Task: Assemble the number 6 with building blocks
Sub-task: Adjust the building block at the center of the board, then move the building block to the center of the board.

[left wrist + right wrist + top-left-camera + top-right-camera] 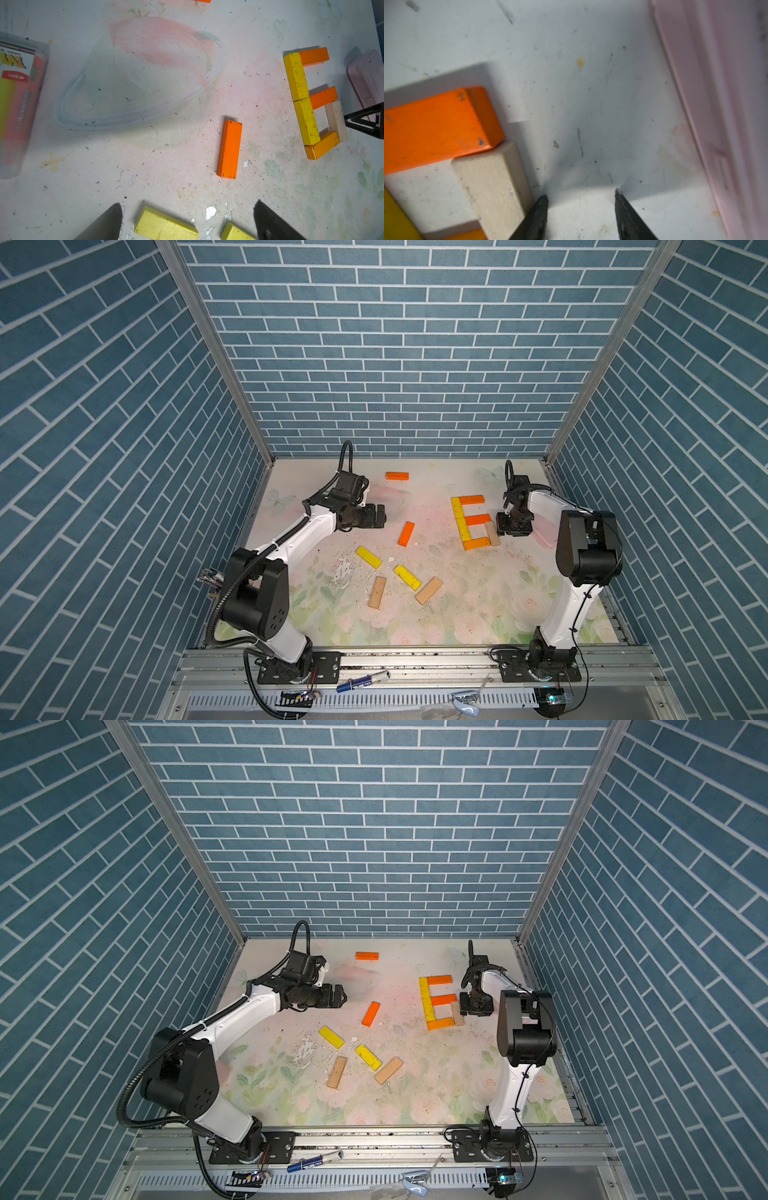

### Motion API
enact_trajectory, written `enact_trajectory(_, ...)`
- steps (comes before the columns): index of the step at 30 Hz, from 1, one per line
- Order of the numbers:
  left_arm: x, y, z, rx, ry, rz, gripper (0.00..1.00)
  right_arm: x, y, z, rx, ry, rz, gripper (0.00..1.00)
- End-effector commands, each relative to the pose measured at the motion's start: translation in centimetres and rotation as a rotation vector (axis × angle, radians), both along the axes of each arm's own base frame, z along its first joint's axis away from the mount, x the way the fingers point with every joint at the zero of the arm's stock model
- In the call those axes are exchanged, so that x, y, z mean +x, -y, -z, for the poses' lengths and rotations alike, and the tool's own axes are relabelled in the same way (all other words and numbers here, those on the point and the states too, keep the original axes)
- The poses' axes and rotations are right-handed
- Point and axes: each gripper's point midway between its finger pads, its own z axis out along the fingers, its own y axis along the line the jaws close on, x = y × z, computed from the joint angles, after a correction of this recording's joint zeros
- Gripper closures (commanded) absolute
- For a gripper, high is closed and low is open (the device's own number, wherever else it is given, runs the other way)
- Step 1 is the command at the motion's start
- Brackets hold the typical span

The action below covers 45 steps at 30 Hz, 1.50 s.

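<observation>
**Right fingers straddle bare table beside the tan block**

The building blocks [477, 519] form a six-like figure toward the right of the table [478, 614]. Two yellow planks lie end to end as the spine, three orange bars run across, and a tan block [492, 187] closes the outer side of the lower loop. The right gripper [581, 195] stands just outside that tan block, its jaws partly apart with only bare table between them. One finger [537, 214] sits just beside the block's long side; whether it touches cannot be told. A pink case [716, 104] lies beyond the other finger. The left gripper [188, 204] hangs above the table, spread wide and empty. In its wrist view a loose yellow block [166, 226] shows between its fingers, and a loose orange block [229, 149] lies ahead of them.
</observation>
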Motion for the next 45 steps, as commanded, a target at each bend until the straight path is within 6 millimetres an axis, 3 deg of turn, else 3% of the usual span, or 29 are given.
enact_trajectory(1,0.3,0.3,-0.3,0.0,0.002,0.004,0.01,-0.4,-0.6,0.7,0.017,-0.027,-0.032,0.45)
enact_trajectory(11,0.2,0.3,-0.2,0.001,0.001,0.006,0.01,0.2,-0.2,0.0,-0.004,-0.007,-0.028,0.44)
enact_trajectory(23,0.3,0.3,-0.2,0.005,-0.005,0.008,0.01,1.3,0.0,-7.3,-0.024,0.174,0.039,0.49)
enact_trajectory(26,0.2,0.4,-0.3,0.005,-0.003,0.014,0.01,0.9,-1.2,-9.3,0.009,0.227,0.047,0.49)
enact_trajectory(34,-0.4,1.0,-0.1,0.047,0.007,0.066,0.03,-1.4,-7.3,-12.6,0.137,0.349,0.022,0.49)
enact_trajectory(41,-2.7,5.0,1.8,0.125,0.001,0.248,0.08,-4.1,-9.5,-14.1,0.308,0.445,0.069,0.5)
enact_trajectory(45,-2.8,6.6,3.3,0.176,-0.054,0.267,0.11,-5.4,-10.2,-14.0,0.384,0.47,0.082,0.5)
